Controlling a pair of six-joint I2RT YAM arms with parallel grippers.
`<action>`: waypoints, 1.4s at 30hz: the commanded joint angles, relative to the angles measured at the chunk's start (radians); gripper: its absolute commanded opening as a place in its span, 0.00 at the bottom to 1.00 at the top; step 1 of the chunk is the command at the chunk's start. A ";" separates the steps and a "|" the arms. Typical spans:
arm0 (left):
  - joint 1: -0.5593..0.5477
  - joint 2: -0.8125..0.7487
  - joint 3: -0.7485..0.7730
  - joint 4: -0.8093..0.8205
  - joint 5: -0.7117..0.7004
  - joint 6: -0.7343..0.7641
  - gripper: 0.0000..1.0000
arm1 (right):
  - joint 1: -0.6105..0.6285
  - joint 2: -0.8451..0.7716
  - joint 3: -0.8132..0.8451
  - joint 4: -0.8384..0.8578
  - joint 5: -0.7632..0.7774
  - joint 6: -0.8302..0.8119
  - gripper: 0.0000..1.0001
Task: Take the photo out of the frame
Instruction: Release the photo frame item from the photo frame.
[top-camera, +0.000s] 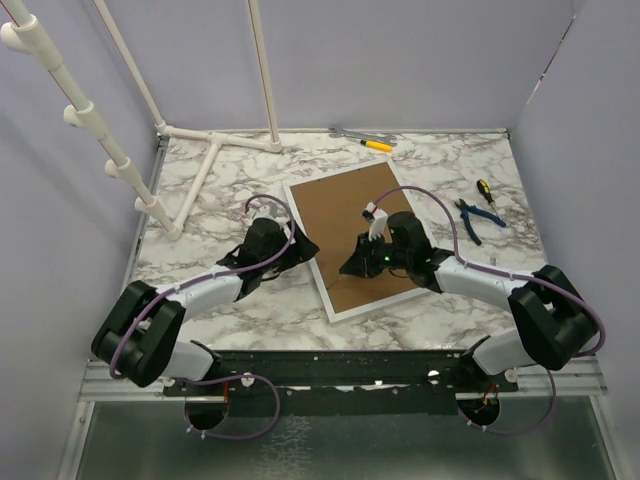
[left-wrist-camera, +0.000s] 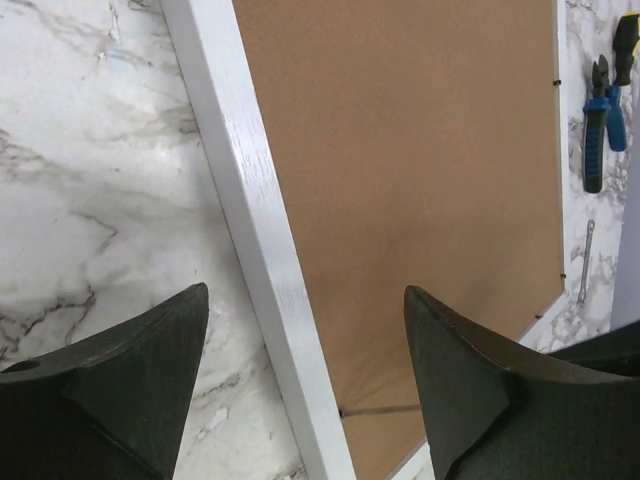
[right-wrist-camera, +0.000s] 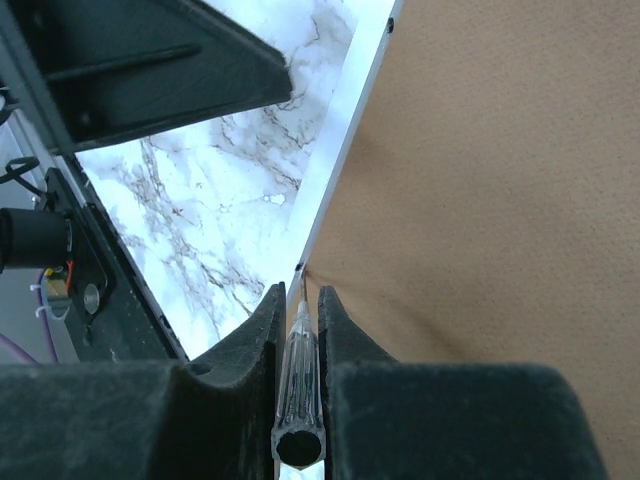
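Your large white rectangular picture frame (top-camera: 345, 210) lies face down on the grey-veined white marble tabletop (top-camera: 250, 305), with its brown fibreboard back upward and its sides a little askew to the table's edges. You cannot see the photo (the brown board covers whatever sits under it).

Your left gripper (left-wrist-camera: 305, 291) hangs over the frame's left white rail with its black jaws spread wide. One finger is above the marble, the other above the brown board, and it grips nothing.

Your right gripper (right-wrist-camera: 300, 295) is over the near part of the frame, clenched on a slim screwdriver (right-wrist-camera: 298, 385) with a clear plastic handle. The thin shaft reaches the seam where the brown board meets a white rail. Whether the tip touches there, you cannot tell.

To the right of the frame, apart from it, lie blue-handled pliers (top-camera: 470, 215) and a small yellow-and-black-handled driver (top-camera: 484, 189). At the far edge lies a yellow-handled tool (top-camera: 377, 145), and a white plastic pipe stand (top-camera: 218, 140) sits at the far left.
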 joint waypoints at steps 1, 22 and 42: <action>0.005 0.111 0.083 0.016 -0.034 0.005 0.79 | -0.008 -0.014 -0.001 0.102 -0.086 0.015 0.01; 0.009 0.357 0.305 -0.202 -0.228 0.140 0.28 | -0.022 -0.140 -0.009 0.031 0.117 -0.050 0.01; 0.009 0.432 0.398 -0.156 -0.043 0.414 0.22 | -0.269 -0.001 0.128 0.109 0.159 0.112 0.01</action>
